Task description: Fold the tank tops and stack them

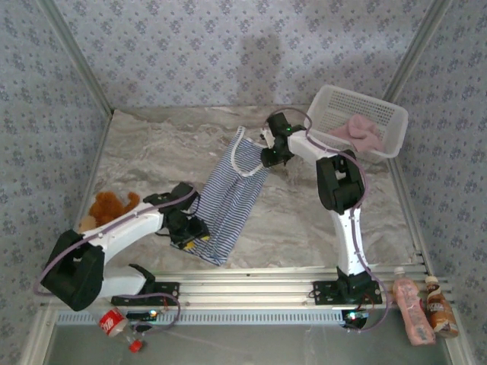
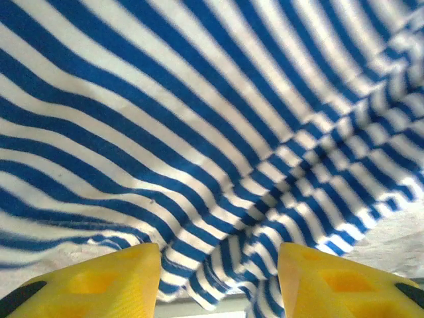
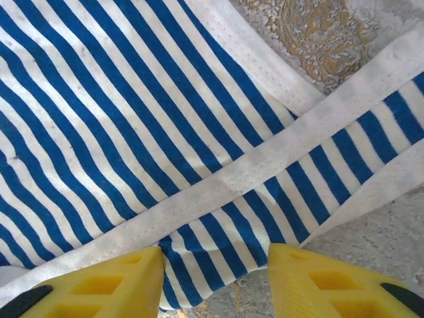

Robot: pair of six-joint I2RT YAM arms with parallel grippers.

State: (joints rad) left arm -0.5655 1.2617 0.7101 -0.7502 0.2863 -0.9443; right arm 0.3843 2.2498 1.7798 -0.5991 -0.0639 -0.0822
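The left gripper's [image 2: 218, 268] yellow fingers [image 2: 112, 281] stand partly apart and released, with the striped tank top [image 2: 199, 132] sagging loosely into the gap (nothing pinched). The right gripper's [image 3: 215, 275] fingers [image 3: 318, 285] gape likewise, one tip touching the white trim [image 3: 199, 192] and a strap [image 3: 318, 165] lying between them. The striped top lies stretched diagonally on the marble table [image 1: 152, 160] between both arms. The pink tank top [image 1: 358, 133] sits in the white basket [image 1: 335, 103].

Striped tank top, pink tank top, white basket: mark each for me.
striped tank top [image 1: 228, 199], top external view, middle of its body.
pink tank top [image 1: 359, 134], top external view, bunched cloth in the basket.
white basket [image 1: 364, 103], top external view, far lattice wall.
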